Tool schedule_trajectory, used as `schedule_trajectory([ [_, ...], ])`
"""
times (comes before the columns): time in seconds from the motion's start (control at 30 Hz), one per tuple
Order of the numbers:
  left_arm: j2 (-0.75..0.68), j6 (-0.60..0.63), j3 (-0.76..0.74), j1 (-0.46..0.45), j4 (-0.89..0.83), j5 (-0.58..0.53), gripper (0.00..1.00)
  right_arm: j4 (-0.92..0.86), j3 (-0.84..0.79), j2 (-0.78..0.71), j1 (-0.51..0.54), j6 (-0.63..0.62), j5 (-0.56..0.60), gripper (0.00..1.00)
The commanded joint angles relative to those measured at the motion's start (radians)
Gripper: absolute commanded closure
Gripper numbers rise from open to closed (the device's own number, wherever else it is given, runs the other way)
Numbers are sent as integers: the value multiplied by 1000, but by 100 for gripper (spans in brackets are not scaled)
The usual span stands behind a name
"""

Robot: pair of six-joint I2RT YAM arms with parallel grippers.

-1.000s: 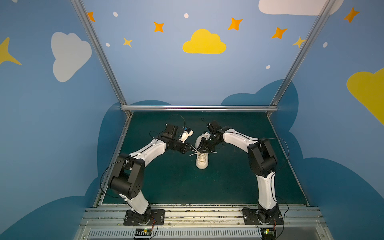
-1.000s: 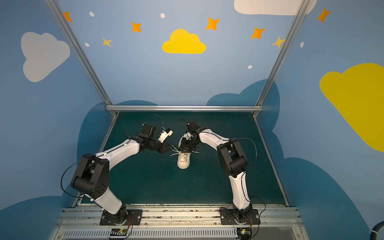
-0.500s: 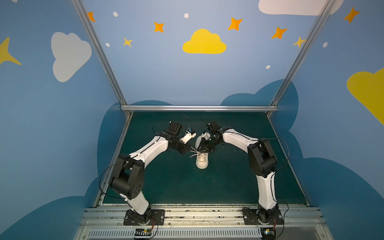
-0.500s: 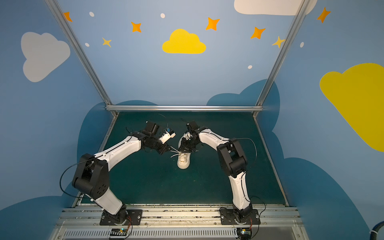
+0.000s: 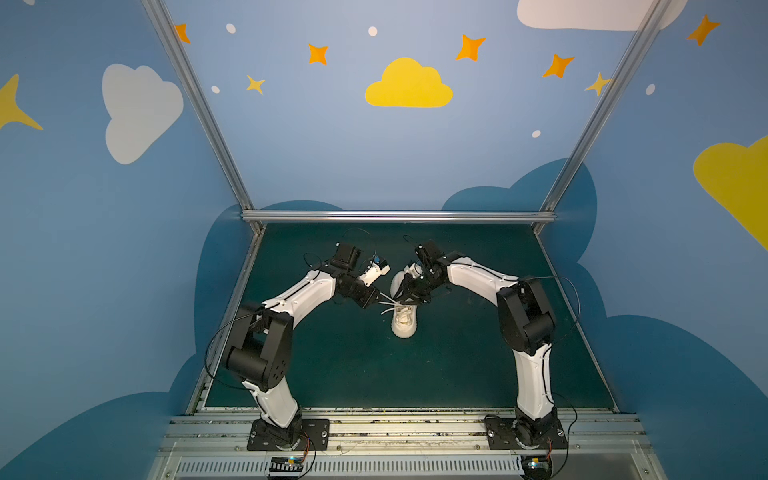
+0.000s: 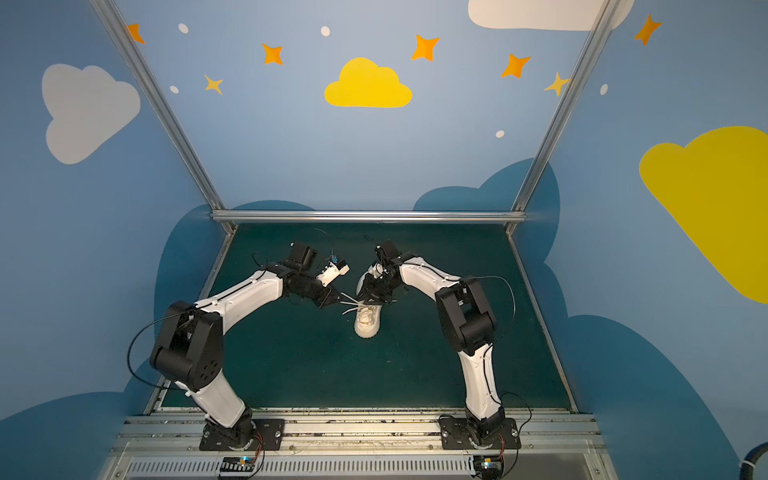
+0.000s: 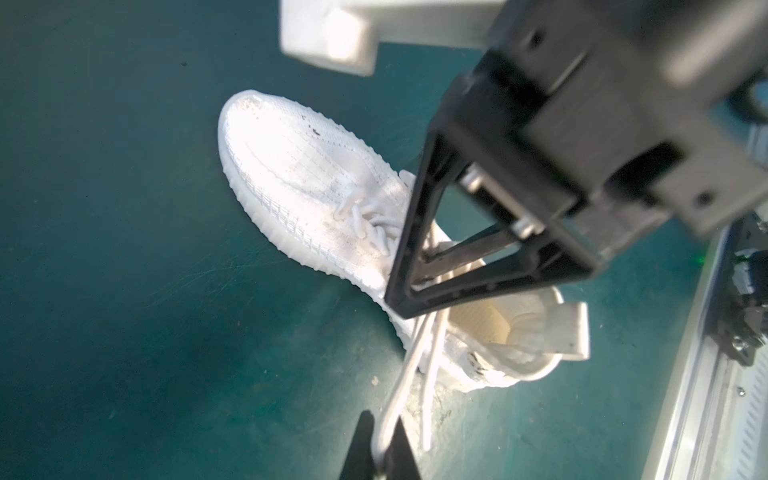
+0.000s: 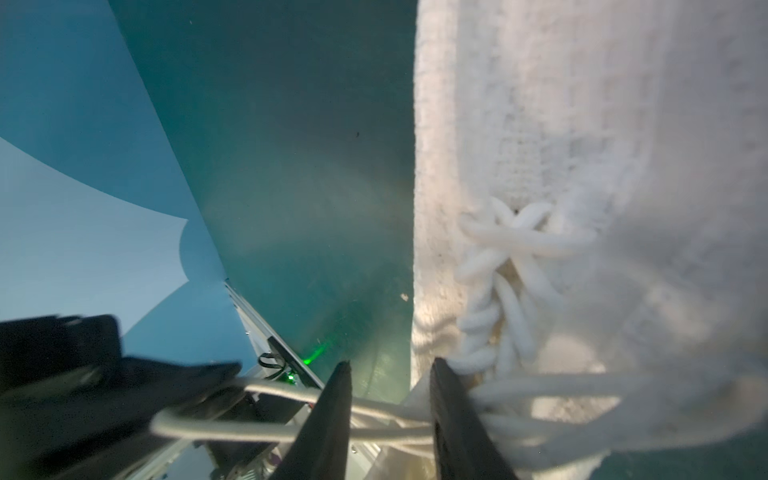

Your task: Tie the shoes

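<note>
Long cream-white laces cross the right gripper beside an off-white knit sneaker.
The gripper's two dark fingers stand apart, lace strands running between them; a loop reaches the blurred black left gripper. Criss-crossed lacing lines the shoe, which lies on a dark green mat with a blue wall beyond.

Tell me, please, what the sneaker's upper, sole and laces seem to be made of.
Upper: apparently off-white knit fabric, matte, showing a woven grid texture.
Sole: probably moulded rubber or foam, slightly translucent, with ribbed edge.
Laces: seemingly soft round woven cord, matte cream, flexing where they cross.
</note>
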Motion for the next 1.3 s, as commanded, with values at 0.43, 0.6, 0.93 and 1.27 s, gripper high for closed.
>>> schedule_trajectory([
  [0.43, -10, -235, -53, 94, 173, 232, 42, -45, -12, -104, -103, -13, -28, 62],
  [0.6, -31, -295, -112, 48, 216, 227, 37, -54, -2, -51, -109, -32, -25, 61],
  [0.93, -48, -368, -186, -2, 286, 179, 36, -202, 125, 89, -114, -157, 20, 55],
  [1.27, -85, -378, -191, -11, 275, 135, 38, -165, 0, -15, -117, -174, 59, 89],
])
